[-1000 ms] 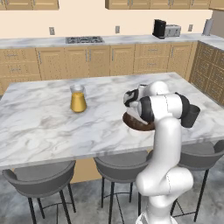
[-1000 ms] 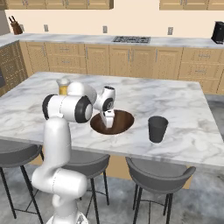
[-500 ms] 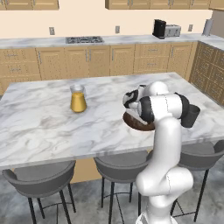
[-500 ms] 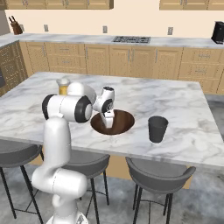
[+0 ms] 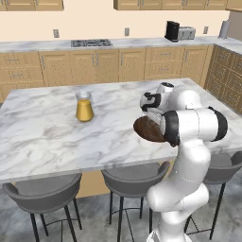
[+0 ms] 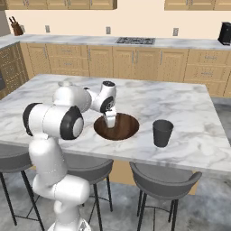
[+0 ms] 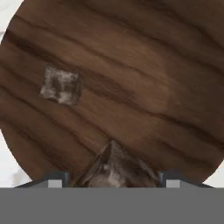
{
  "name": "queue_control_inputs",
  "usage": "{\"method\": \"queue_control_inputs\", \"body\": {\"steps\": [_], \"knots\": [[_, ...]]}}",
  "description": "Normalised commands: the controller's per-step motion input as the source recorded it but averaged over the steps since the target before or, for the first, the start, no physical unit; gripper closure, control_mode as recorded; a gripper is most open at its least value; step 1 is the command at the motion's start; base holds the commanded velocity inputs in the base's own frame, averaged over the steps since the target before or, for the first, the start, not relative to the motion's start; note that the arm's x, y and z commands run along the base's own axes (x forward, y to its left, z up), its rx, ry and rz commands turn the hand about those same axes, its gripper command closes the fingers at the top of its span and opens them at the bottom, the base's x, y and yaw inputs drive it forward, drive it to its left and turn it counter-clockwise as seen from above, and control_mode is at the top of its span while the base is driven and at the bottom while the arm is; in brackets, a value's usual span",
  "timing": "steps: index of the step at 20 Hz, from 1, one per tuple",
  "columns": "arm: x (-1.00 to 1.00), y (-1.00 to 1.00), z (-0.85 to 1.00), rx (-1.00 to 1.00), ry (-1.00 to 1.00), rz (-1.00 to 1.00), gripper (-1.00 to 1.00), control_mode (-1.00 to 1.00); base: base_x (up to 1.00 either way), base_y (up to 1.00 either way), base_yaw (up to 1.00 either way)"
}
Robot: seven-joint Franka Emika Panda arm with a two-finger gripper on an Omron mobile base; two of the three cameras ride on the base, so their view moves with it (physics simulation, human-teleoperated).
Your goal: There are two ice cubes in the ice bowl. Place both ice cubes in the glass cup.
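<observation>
Dark brown wood grain marked the ice bowl [image 6: 117, 127], wide and shallow, and you had it resting on the marble island counter [image 6: 189, 106] toward the counter's near edge, above the grey stools [image 6: 164, 178]. Bare marble lay open on every side of the bowl. The glass cup [image 6: 162, 133], a smoky dark grey tumbler standing upright, was near the bowl on its right in the right base view, apart from it. In the left base view the glass of orange liquid [image 5: 84, 106] stood well apart from the bowl.

Your gripper [image 7: 113, 177] was above the bowl, pointing at its floor. In the hand view one ice cube [image 7: 116, 168], a translucent grey-brown block seen corner-up, sat between the two fingertips [image 7: 54, 180], which stood partly closed on either side of it; the fingers appeared to be against the cube, so you looked to be gripping it. The other ice cube [image 7: 61, 85], a small pale square with soft edges, lay flat on the bowl's floor, apart from the gripper and toward the rim, with the white counter showing just past that rim.
</observation>
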Motion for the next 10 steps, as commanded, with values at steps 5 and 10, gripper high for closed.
{"method": "queue_control_inputs", "body": {"steps": [5,10], "knots": [[-1.00,-0.30,0.87,-0.22,-0.19,0.00,1.00,-1.00,0.00,0.00,0.00],[-0.81,-0.53,0.94,-0.17,-0.14,0.00,1.00,-1.00,0.00,0.00,0.00]]}}
